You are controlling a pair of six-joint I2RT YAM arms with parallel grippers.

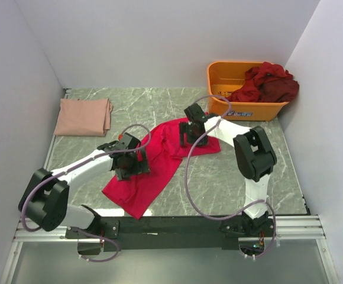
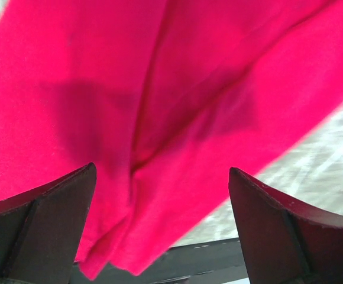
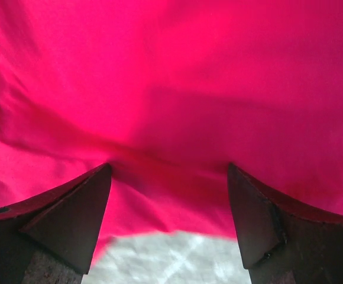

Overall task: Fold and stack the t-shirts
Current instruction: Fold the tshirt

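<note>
A bright pinkish-red t-shirt lies spread in a diagonal band across the table, from near the front edge up to the right. My left gripper is open over its left part; the cloth fills the left wrist view between the spread fingers. My right gripper is open over the shirt's upper right end; the cloth and its edge show between the fingers. A pale dusty pink t-shirt lies folded at the back left. Dark maroon t-shirts are heaped in the orange bin.
The orange plastic bin stands at the back right corner. White walls close the table on the left, back and right. The black rail with the arm bases runs along the front edge.
</note>
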